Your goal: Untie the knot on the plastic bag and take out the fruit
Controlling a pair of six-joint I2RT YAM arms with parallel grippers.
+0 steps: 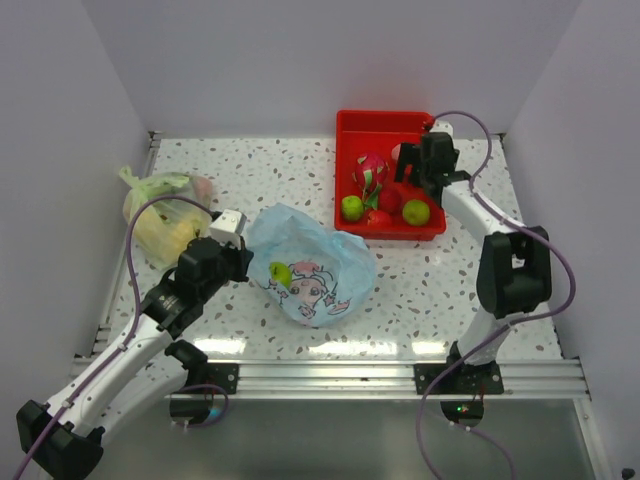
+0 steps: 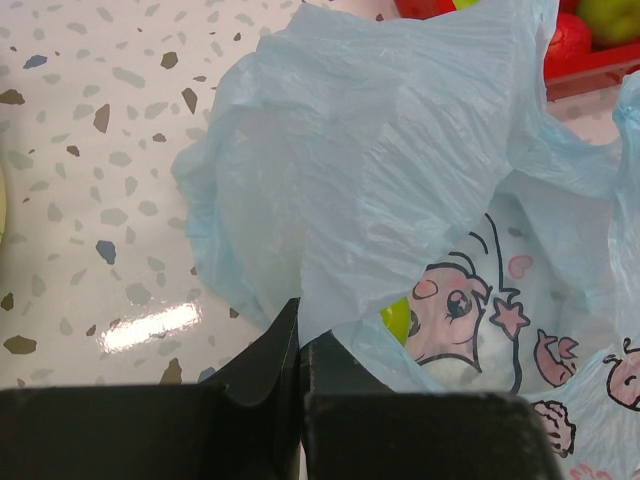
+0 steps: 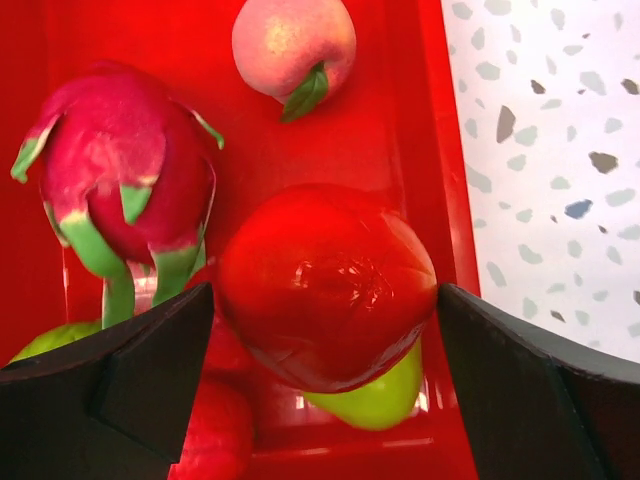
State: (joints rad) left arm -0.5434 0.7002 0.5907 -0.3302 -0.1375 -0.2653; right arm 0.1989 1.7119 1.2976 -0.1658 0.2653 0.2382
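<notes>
The plastic bag (image 1: 312, 265) lies in the middle of the worktop (image 1: 430, 290), toward its near edge, with one fruit (image 1: 280, 272) inside. The left gripper (image 1: 243, 262) sits at its left edge. Behind and left lies another bag (image 1: 165, 210). Behind and right stands a tray (image 1: 380, 118) holding a dragon fruit (image 1: 370, 170), a peach (image 3: 293, 42) and round fruits (image 1: 352, 208). The right gripper (image 1: 410, 182) hangs over them.

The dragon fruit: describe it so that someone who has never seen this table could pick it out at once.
Look to the red tray at the far right of the speckled table. In its left half, just beyond a round green fruit, lies the dragon fruit. It alone is deep pink with green-tipped scales; its neighbours are all smooth-skinned.
</notes>
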